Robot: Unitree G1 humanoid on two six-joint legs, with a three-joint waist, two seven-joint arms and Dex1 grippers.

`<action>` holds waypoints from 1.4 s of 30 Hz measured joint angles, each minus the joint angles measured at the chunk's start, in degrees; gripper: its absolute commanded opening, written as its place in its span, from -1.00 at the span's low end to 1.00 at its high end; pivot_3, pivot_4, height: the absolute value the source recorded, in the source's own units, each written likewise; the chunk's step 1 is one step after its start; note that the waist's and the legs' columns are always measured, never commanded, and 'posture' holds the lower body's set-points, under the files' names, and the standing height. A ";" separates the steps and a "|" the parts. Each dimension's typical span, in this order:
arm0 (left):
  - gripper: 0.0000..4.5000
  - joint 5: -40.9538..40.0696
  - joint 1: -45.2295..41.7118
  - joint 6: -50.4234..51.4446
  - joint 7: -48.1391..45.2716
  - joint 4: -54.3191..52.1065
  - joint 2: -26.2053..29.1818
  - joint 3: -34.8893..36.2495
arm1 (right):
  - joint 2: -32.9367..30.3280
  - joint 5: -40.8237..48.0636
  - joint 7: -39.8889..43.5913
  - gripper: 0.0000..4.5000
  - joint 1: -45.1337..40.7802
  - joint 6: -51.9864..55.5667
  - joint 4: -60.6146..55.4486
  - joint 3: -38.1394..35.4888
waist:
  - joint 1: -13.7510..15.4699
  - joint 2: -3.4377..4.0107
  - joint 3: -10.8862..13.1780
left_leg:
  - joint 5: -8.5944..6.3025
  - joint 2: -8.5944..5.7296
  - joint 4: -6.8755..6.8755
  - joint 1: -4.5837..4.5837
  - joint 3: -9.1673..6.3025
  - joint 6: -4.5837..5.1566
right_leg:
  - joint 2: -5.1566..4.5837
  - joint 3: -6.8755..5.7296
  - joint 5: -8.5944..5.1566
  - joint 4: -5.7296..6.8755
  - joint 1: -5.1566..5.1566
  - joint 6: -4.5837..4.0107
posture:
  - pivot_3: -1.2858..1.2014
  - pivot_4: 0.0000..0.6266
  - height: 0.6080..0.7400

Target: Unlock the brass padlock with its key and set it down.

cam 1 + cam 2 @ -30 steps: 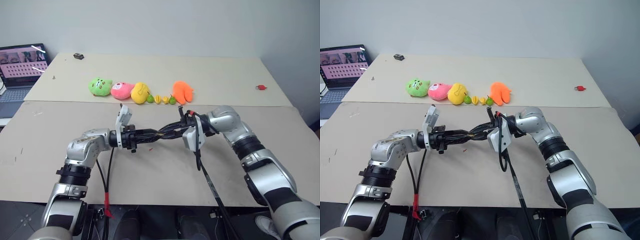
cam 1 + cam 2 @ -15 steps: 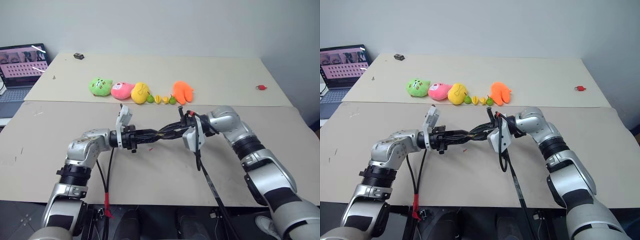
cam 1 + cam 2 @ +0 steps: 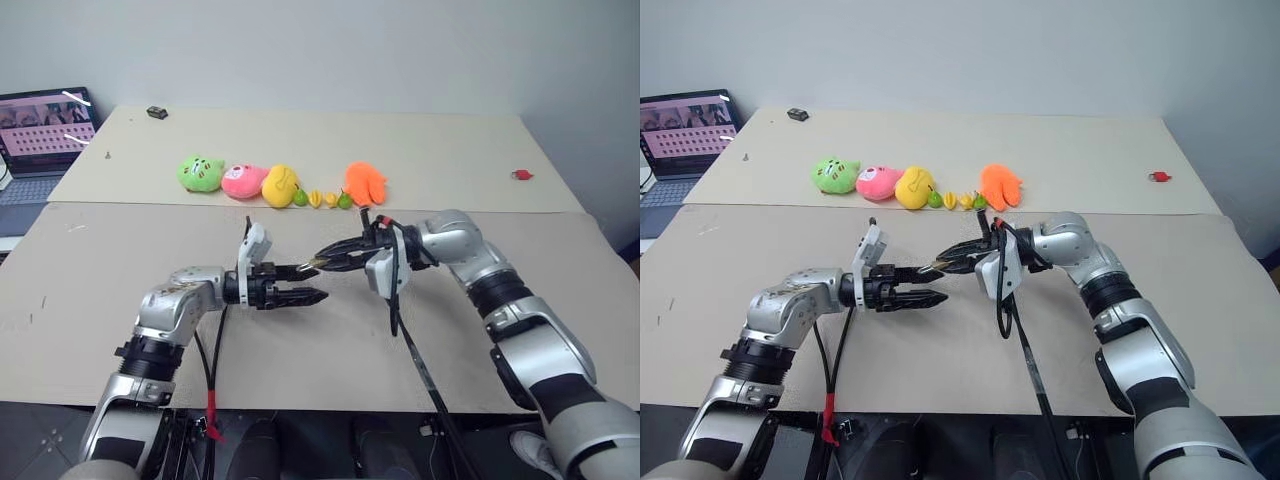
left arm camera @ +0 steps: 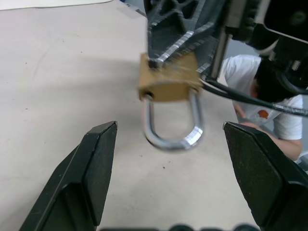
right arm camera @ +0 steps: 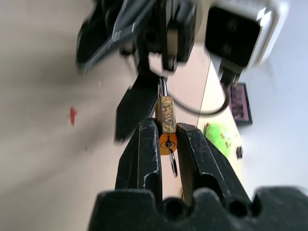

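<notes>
The brass padlock (image 4: 168, 77) hangs in the air over the tan table (image 3: 330, 370), its silver shackle (image 4: 174, 129) pointing toward my left gripper. My right gripper (image 3: 318, 263) is shut on the padlock body (image 5: 166, 118), one finger on each flat side. A thin silvery ring (image 5: 172, 166) hangs at the padlock's keyhole end. The key itself I cannot make out. My left gripper (image 3: 313, 283) stands open just short of the shackle, its fingers (image 4: 96, 159) spread to either side and touching nothing.
A row of plush toys, green (image 3: 200, 173), pink (image 3: 243, 181), yellow (image 3: 281, 185) and orange (image 3: 365, 183), lies at the back with small toy fruits (image 3: 322, 199). A laptop (image 3: 45, 130) sits far left. A small red object (image 3: 521, 175) lies far right. A black cable (image 3: 410, 345) trails from my right wrist.
My left gripper has opened and let go of the padlock, its fingers now spread below and beside it. My right gripper still holds the padlock in nearly the same spot.
</notes>
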 measured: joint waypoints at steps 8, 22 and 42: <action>0.43 -0.72 3.51 -1.03 6.47 -4.03 0.09 5.65 | -2.90 -4.34 -6.44 -0.94 -1.04 -0.62 5.30 -1.30 | -0.09 0.00 0.00 | 0.00 0.01 -0.08 0.00 0.02 0.00 | 0.00 0.02 0.00 -0.02 -0.03 -0.01 | 0.03 -0.52 0.73; -0.99 -3.25 -0.39 -0.54 8.39 -3.98 -2.42 5.73 | -2.70 -7.13 -9.72 -0.94 -1.07 -1.54 6.21 -1.21 | -0.02 -0.02 0.01 | 0.00 -0.02 -0.08 0.05 0.02 0.00 | -0.02 0.02 0.01 -0.03 0.03 -0.02 | 0.03 -0.52 0.73; -0.99 -2.76 -7.53 -0.92 7.91 4.05 -4.75 4.93 | -1.70 -6.23 -9.32 -0.94 -2.74 -1.61 -0.15 -0.97 | -0.09 -0.02 0.01 | 0.00 -0.02 -0.08 0.04 0.02 0.00 | 0.00 0.03 0.01 -0.02 0.01 -0.01 | 0.03 -0.52 0.73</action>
